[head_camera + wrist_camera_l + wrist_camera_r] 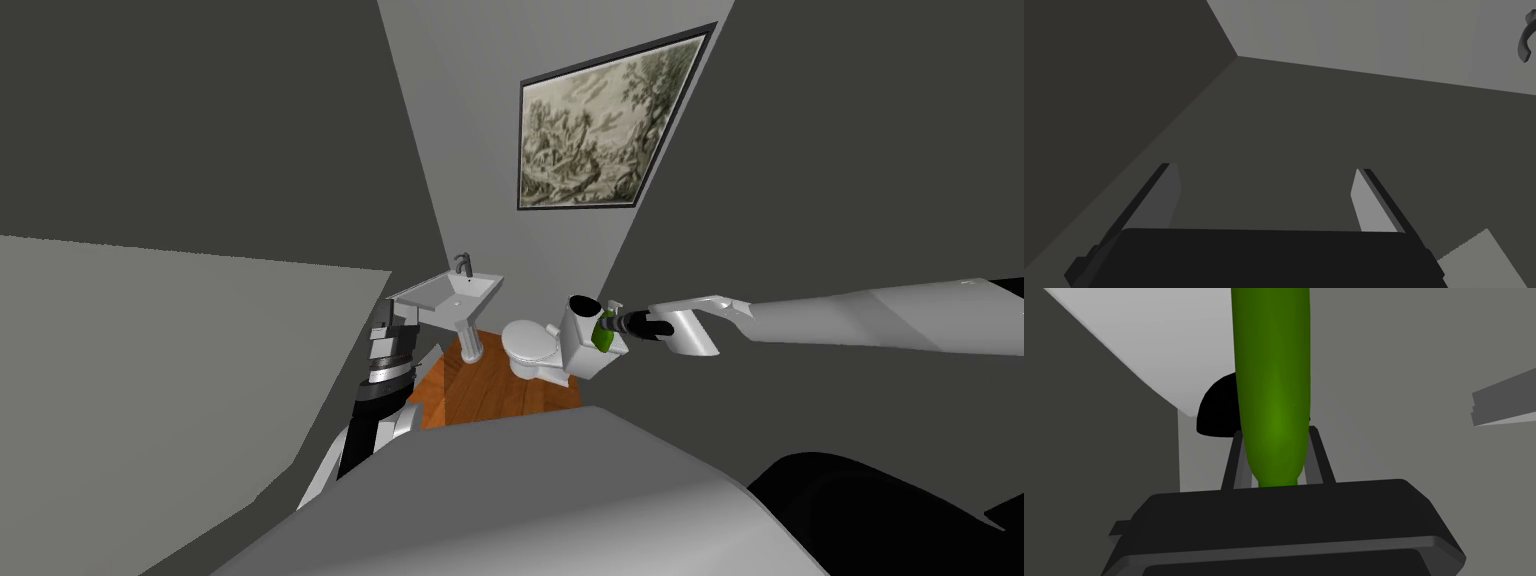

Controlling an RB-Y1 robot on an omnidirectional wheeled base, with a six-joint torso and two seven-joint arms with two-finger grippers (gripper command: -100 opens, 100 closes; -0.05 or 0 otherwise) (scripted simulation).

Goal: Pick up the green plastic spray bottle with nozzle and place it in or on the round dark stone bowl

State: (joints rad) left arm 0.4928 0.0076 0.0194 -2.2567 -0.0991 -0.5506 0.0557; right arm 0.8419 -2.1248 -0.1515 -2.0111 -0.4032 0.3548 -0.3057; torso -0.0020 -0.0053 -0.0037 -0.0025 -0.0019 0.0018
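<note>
My right tool (1276, 432) is closed on the green spray bottle (1272, 388), its two fingers (1321, 455) pressing the bottle's sides close to its shoulder, just below the nozzle, and the bottle's body hangs down across the line of the fingers. From the head, my right arm stretches in from the right across the room, and the right tool (614, 327) holds the bottle (603, 335) at the toilet tank (585, 355), at the tank's upper right edge, with the small white nozzle (613, 305) on top. I cannot tell whether the bottle's base touches the tank lid or hangs just over it. The black round bowl (583, 305) sits on top of the tank, just beside the bottle and on the sink's side of it; in my right wrist view the bowl (1216, 410) shows as a dark dome just behind the bottle and partly hidden by it. The bottle is not in the bowl. The white toilet (530, 345) stands on a wooden floor (480, 390), with a pedestal sink (445, 292) next to it and a framed picture (600, 130) on the wall above. My left tool (388, 322) is low at my left side, near the sink and well apart from the bottle, and the left tool (1264, 167) has its fingers spread wide with nothing between them.
</note>
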